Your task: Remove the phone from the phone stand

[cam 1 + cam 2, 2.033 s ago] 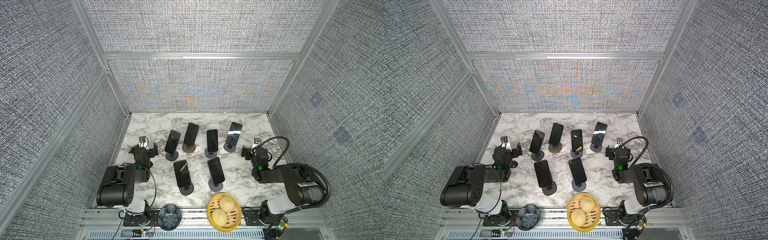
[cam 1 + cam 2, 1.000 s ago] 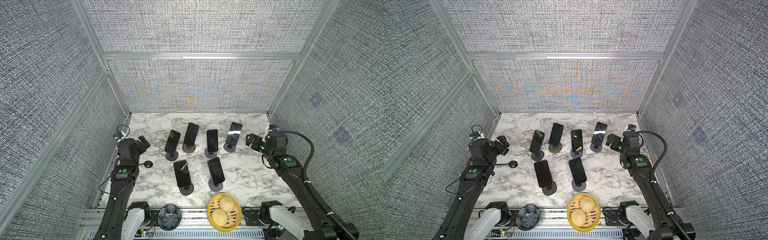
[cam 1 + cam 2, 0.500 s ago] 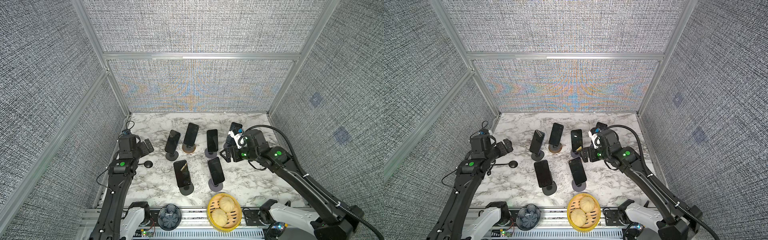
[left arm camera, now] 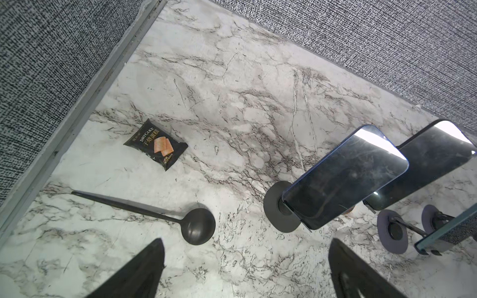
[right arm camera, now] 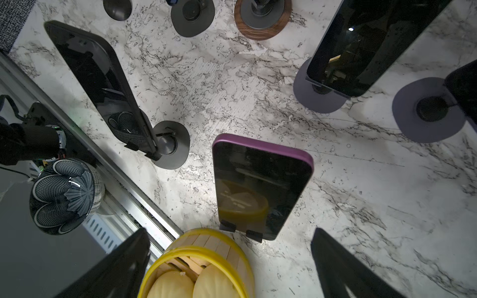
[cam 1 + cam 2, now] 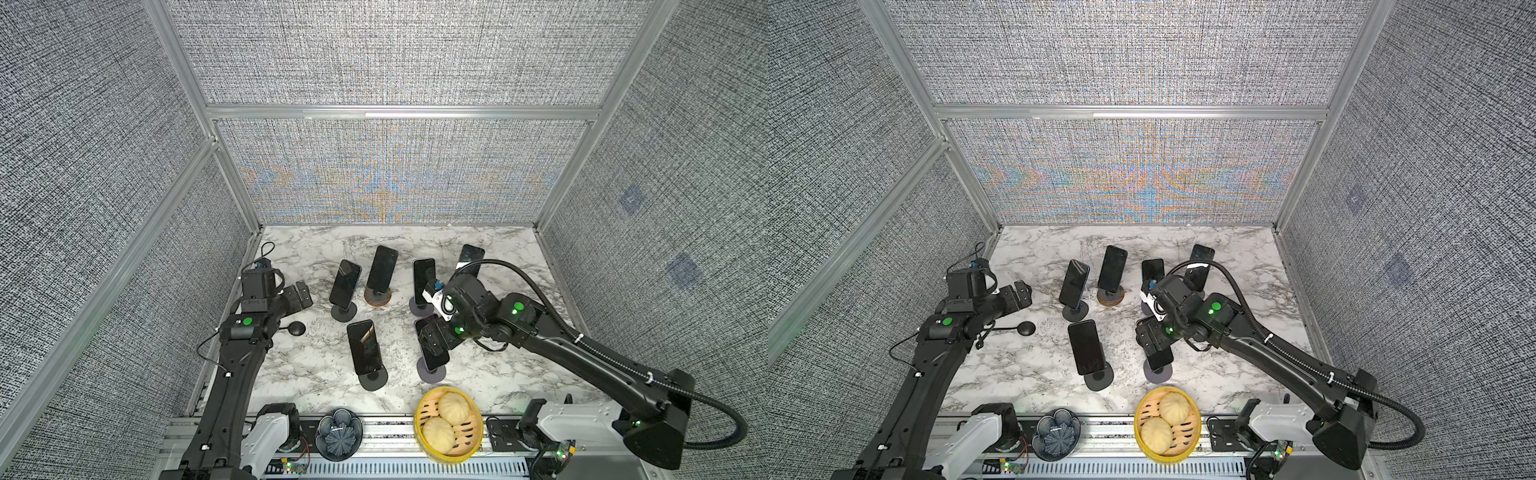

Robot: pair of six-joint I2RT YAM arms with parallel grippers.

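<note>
Several dark phones stand on round-based stands on the marble table. The front right one is a purple-cased phone (image 5: 258,185) (image 6: 437,358) leaning on a stand (image 6: 431,371) (image 6: 1157,372). My right gripper (image 5: 229,232) (image 6: 434,336) (image 6: 1152,336) hovers open just above this phone's top end and hides its upper half in both top views; nothing sits between the fingers. My left gripper (image 4: 246,241) (image 6: 301,295) hangs open and empty over bare marble at the left, short of the back-left phone (image 4: 346,178).
A yellow steamer (image 6: 417,419) with buns and a dark bowl (image 6: 338,428) sit at the front edge. A black ladle (image 4: 197,227) (image 6: 293,328) and a snack packet (image 4: 156,147) lie at the left. Another phone (image 6: 365,347) stands left of the purple one.
My right arm has swung from the back right toward the front and up over the front right phone. The left arm has barely moved in the last half second.
</note>
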